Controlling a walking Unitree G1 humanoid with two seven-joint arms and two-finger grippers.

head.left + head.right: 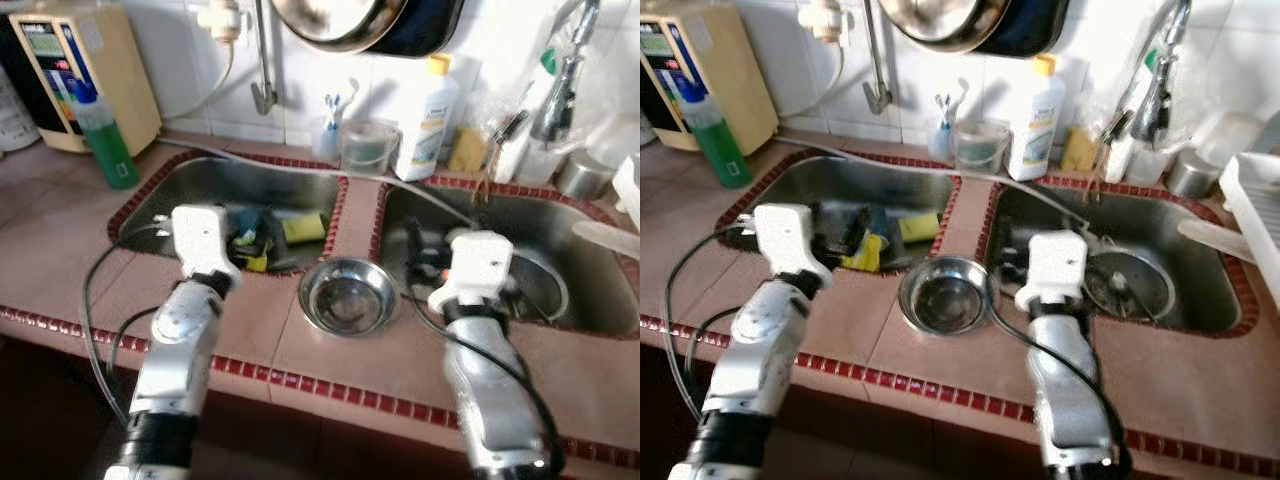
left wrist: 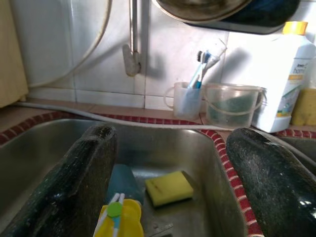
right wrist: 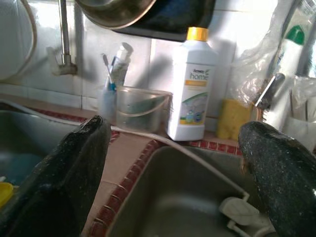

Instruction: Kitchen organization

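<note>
I'm holding both grippers spread and empty — the left gripper (image 2: 163, 197) over the left sink (image 1: 170, 195), the right gripper (image 3: 173, 187) over the right sink (image 1: 1200, 300). The steel bowl (image 1: 347, 295) is sitting between them on the divider, so a careless swing risks knocking it off.

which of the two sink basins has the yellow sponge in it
The left basin, the one the left gripper points into. The yellow sponge lies on its floor; the right basin holds a round drain strainer instead.
</note>
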